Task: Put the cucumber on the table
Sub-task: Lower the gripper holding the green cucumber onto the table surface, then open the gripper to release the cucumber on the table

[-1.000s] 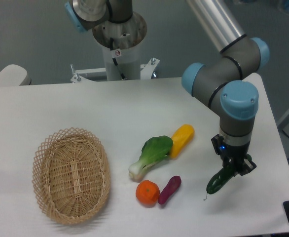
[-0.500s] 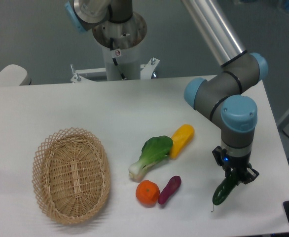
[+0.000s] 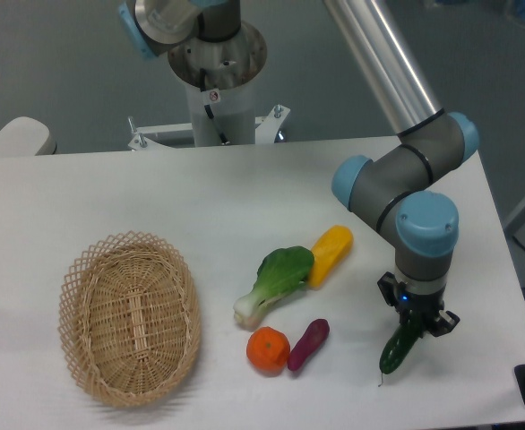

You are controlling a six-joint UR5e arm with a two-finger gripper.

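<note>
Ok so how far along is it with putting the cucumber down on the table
Nearly there. Done: the cucumber is carried to bare table right of the purple vegetable. In hand: the gripper grips its top, tip near the surface. Left: opening and pulling away.

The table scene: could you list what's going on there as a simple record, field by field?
tool: shut on the cucumber, near the right front of the table
cucumber: tilted, stem tip down, at or just above the tabletop; contact unclear
basket: left side, nothing in it
middle group: bok choy, yellow vegetable, orange, purple vegetable
task status: cucumber not yet let go
</note>
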